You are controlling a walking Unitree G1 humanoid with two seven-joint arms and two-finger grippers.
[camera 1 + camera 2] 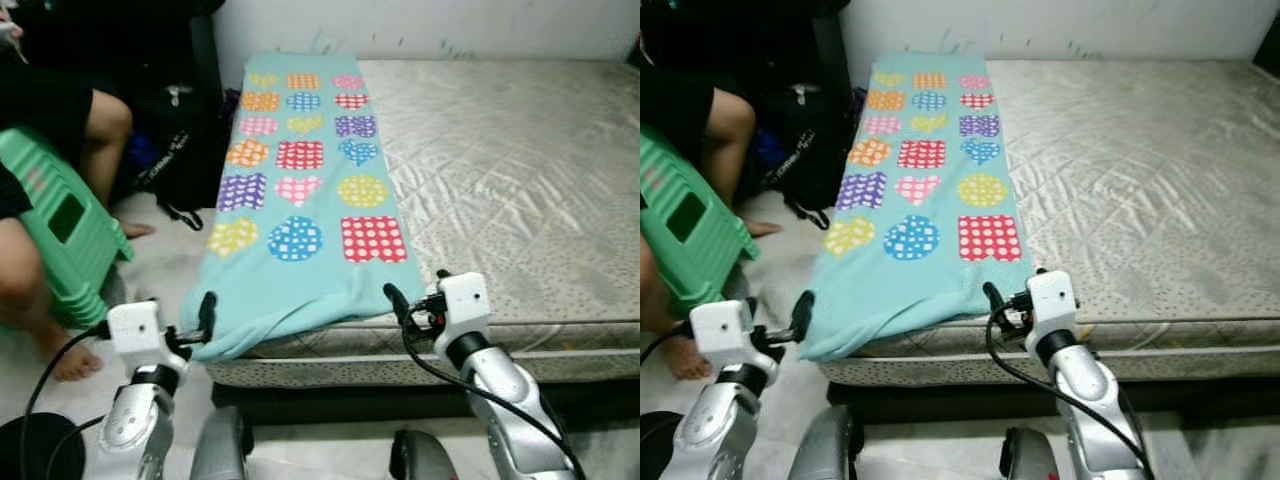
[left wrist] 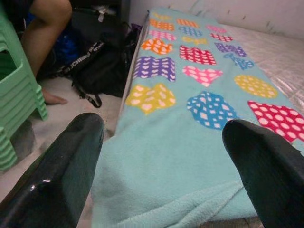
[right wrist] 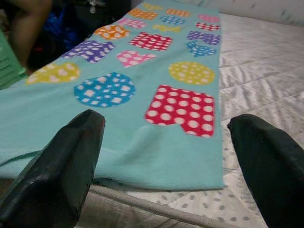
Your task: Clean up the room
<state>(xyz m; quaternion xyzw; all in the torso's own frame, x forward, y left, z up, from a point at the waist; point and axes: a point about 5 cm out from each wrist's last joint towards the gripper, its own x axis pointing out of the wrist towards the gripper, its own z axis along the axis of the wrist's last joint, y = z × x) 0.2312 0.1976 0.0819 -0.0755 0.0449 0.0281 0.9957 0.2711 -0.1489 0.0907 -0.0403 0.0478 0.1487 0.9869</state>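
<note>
Turquoise fleece, a blanket (image 1: pixel 300 180) printed with bright patches, lies spread along the left side of a bare quilted mattress (image 1: pixel 500 170), and its near hem sits right in front of both grippers. The left gripper (image 2: pixel 166 166) hovers at the blanket's near left corner, where the cloth droops over the mattress edge; its two black fingers (image 2: pixel 61 175) are spread wide, one on each side of that corner, and the pictures do not settle whether they touch the cloth. The right gripper (image 3: pixel 166 161) is at the near right corner, fingers (image 3: pixel 57 171) likewise wide apart and holding nothing, with the hem lying flat on the mattress just beyond them.

The blanket is a long rectangle (three columns of patches: hearts, circles, squares and wavy shapes in pink, red, blue, purple, orange and yellow, dotted or checked). It lies mostly smooth, with a few soft folds where the near left corner hangs down.

Its long axis runs straight away from the robot, from the near edge of the mattress toward the white wall (image 1: pixel 420 25) at the far end.

On the floor to the left are a green plastic stool (image 1: pixel 55 230), a black bag (image 1: pixel 180 150), and a seated person's bare legs (image 1: pixel 100 140).
</note>
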